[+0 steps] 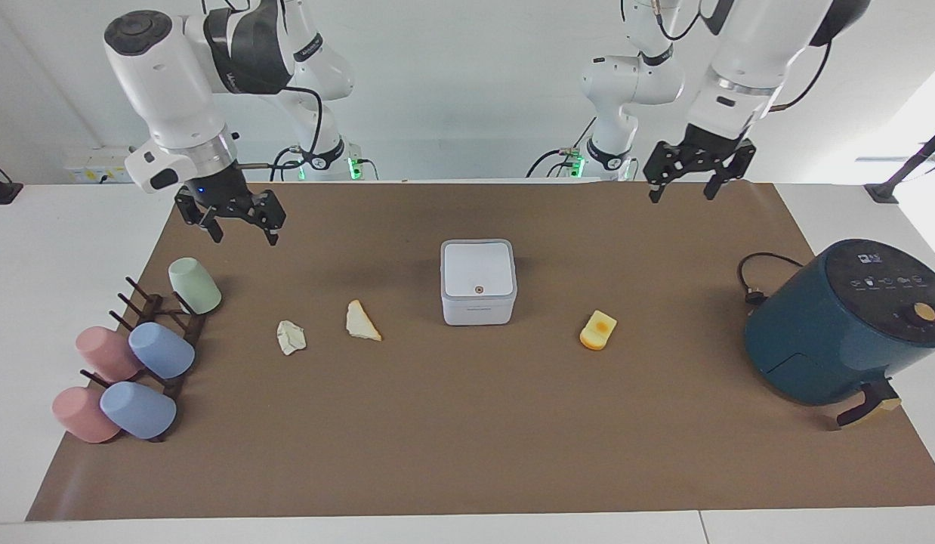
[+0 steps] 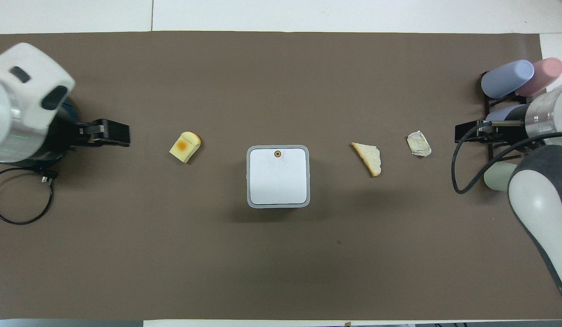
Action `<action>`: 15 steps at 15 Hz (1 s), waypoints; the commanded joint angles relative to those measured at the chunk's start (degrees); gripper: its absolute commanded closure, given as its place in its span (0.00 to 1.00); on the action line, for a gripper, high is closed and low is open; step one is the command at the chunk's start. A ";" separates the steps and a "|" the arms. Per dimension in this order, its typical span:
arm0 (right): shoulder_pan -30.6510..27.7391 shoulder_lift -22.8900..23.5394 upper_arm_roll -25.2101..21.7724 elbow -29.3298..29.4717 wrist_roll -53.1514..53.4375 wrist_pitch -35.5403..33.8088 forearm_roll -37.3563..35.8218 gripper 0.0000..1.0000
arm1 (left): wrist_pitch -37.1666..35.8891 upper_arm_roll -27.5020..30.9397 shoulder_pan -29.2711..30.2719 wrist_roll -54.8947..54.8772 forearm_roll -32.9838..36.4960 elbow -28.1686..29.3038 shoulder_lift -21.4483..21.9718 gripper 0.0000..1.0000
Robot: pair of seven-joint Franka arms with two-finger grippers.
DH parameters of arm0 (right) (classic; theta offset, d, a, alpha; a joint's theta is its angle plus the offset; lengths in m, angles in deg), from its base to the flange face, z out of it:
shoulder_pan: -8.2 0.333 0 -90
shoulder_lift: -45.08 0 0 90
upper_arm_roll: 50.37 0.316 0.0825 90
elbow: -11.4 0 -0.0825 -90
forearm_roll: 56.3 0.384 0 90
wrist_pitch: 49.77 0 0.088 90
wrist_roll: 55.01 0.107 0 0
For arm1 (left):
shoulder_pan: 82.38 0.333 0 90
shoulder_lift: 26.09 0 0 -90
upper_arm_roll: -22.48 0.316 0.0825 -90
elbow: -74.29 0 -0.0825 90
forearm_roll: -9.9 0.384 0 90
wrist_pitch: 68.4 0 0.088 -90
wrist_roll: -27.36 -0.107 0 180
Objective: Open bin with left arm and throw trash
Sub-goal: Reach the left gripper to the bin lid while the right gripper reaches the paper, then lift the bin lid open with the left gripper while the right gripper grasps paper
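Bin (image 1: pixel 478 282) lid down mid-mat, left hand (image 1: pixel 683 189) raised well apart from it, fingers apart, empty

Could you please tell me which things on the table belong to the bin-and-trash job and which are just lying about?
Job: bin, lid shut; paper wad; bread slice; yellow block; left gripper.

Lying about: air fryer; cups on rack.

White bin (image 1: pixel 477 282), lid shut, sits mid-mat between bread slice (image 1: pixel 361 322) and yellow block (image 1: pixel 598 330).
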 commanded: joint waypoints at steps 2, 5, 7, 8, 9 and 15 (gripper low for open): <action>-0.72 3.43 0.21 -4.07 -4.21 9.04 0.36 0.00 | 9.55 0.73 -7.31 10.33 -4.69 -0.36 -6.55 0.83; -0.10 5.73 0.12 -9.58 -4.30 20.00 0.27 0.00 | 10.97 0.82 -13.54 16.38 -4.36 -6.33 -16.91 1.00; -0.54 6.69 0.21 -12.15 -4.56 26.09 0.27 0.00 | 14.04 0.82 -15.57 16.94 -4.09 -6.61 -19.05 1.00; -0.54 7.83 0.21 -12.33 -5.17 26.90 0.27 0.00 | 15.62 0.82 -15.93 16.94 -4.27 -6.35 -19.57 1.00; -0.36 8.79 0.21 -12.33 -6.49 27.86 0.27 0.00 | 15.99 0.82 -16.63 16.85 -4.18 -6.08 -20.10 1.00; -0.89 10.38 0.21 -14.97 -22.20 30.50 0.27 0.00 | 19.50 0.73 -18.66 13.70 -1.72 -2.22 -21.25 1.00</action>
